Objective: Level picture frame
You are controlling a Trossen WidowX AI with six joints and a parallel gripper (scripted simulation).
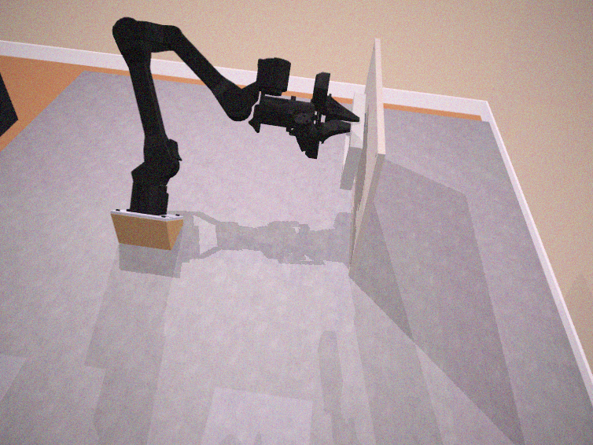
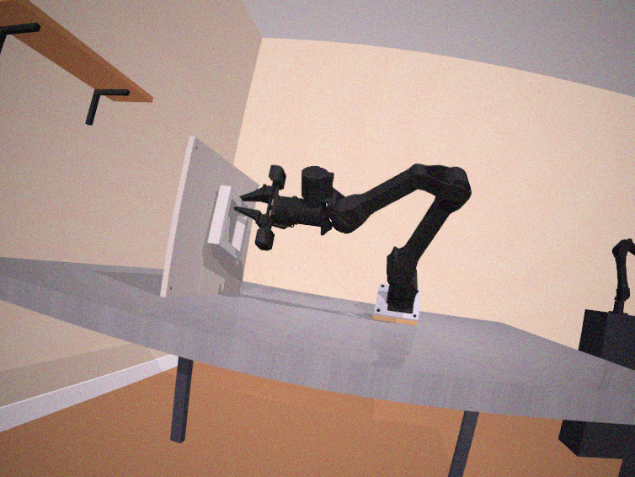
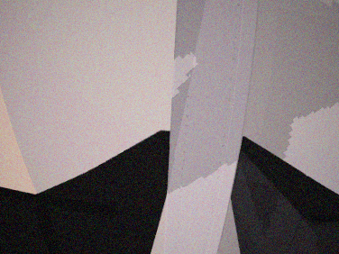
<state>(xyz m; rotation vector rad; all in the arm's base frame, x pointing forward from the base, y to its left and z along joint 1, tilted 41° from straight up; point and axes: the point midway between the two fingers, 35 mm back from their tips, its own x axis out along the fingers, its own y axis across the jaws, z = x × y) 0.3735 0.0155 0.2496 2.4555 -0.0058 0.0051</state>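
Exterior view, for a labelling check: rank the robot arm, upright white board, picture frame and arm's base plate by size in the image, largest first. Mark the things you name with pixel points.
1. robot arm (image 1: pixel 160 35) (image 2: pixel 389 200)
2. white board (image 1: pixel 381 95) (image 2: pixel 179 220)
3. picture frame (image 1: pixel 351 165) (image 2: pixel 220 215) (image 3: pixel 203 113)
4. base plate (image 1: pixel 174 218) (image 2: pixel 382 302)

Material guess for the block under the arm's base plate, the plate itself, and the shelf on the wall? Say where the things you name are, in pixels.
Block (image 1: pixel 143 233) (image 2: pixel 393 320): probably wood or wood-like board, matte; plain tan-brown faces, though no clear grain shows.
Base plate (image 1: pixel 125 213) (image 2: pixel 381 302): painted metal or plastic, can't tell which; pale, smooth, dark fastener spots at the corners.
Shelf (image 2: pixel 77 56): likely wood, matte; flat orange-brown colour.
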